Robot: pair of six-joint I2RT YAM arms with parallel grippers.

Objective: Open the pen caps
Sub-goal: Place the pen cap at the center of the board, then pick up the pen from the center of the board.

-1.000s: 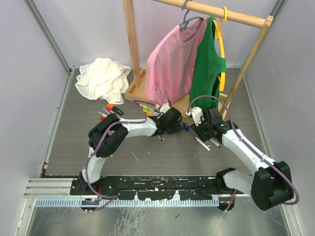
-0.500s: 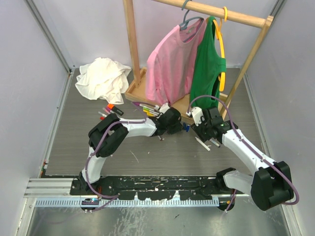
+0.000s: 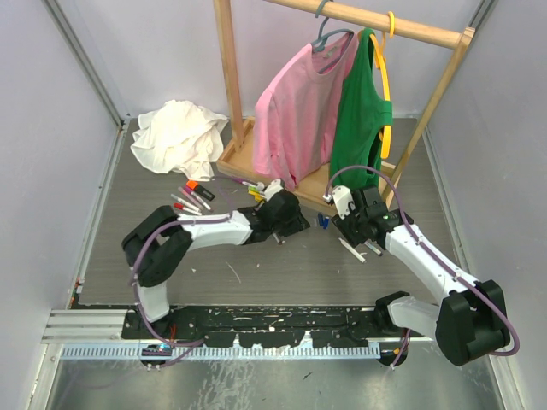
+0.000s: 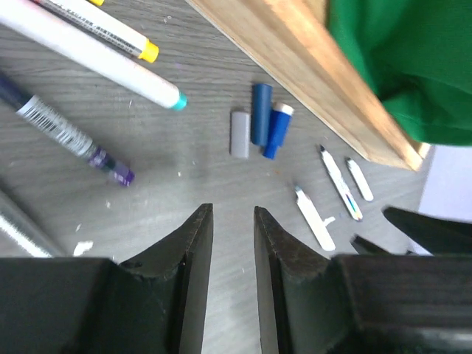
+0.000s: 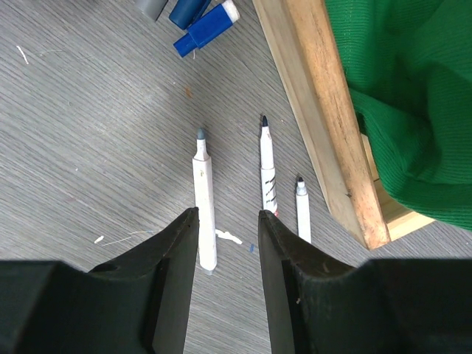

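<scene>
**Task progress.** 3 uncapped pens (image 5: pixel 204 214) lie beside the wooden rack base (image 5: pixel 317 110), with 3 loose pen caps (image 4: pixel 259 114) (grey, navy, blue) at 11 o'clock of them. The left gripper (image 4: pixel 230 214) and right gripper (image 5: pixel 228 215) are both parted and empty. Several seemingly capped pens (image 3: pixel 192 198) remain at 9 o'clock.

Two white-and-black arms, hands low and near each other.
The left arm (image 3: pixel 214 229) stretches long, the right arm (image 3: pixel 427 260) bends at the elbow; left hand (image 4: pixel 232 214) and right hand (image 5: pixel 227 217) point down, black fingers (image 4: pixel 193 251) slightly parted (both empty).
</scene>
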